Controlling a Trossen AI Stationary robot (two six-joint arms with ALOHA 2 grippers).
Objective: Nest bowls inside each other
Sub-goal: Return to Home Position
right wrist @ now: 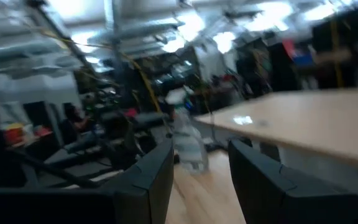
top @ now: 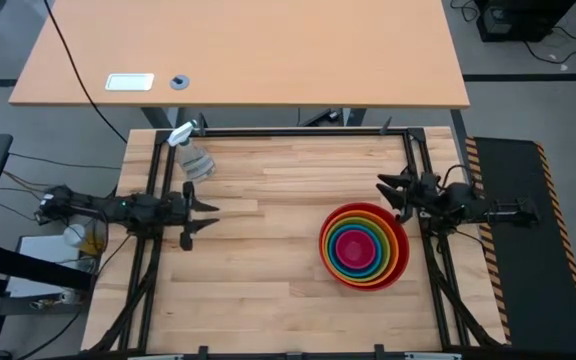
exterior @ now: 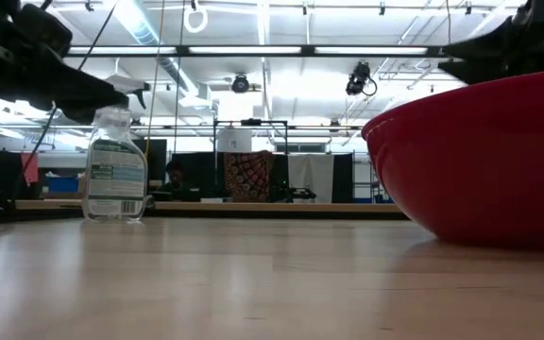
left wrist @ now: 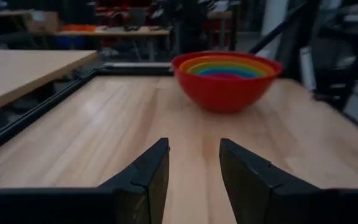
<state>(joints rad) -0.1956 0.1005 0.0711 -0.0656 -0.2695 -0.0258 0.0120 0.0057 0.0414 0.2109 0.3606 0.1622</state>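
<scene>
The bowls [top: 364, 245] stand nested in one stack at the table's right side: red outermost, then orange, yellow, green, blue and pink in the middle. The red bowl's base rests on the wood [exterior: 480, 161]. In the left wrist view the stack [left wrist: 225, 87] lies ahead of my left gripper [left wrist: 194, 168], which is open, level and well short of it at the table's left edge [top: 213, 215]. My right gripper [top: 388, 197] hovers open at the right edge, just beyond the stack's far side, touching nothing [right wrist: 201, 168].
A clear spray bottle [top: 193, 155] with a white nozzle stands at the far left of the table [exterior: 114, 170]. Black frame rails [top: 298, 131] border the table. A second tabletop [top: 258, 50] lies beyond the far edge. Bare wood [top: 268, 230] stretches between my left gripper and the bowls.
</scene>
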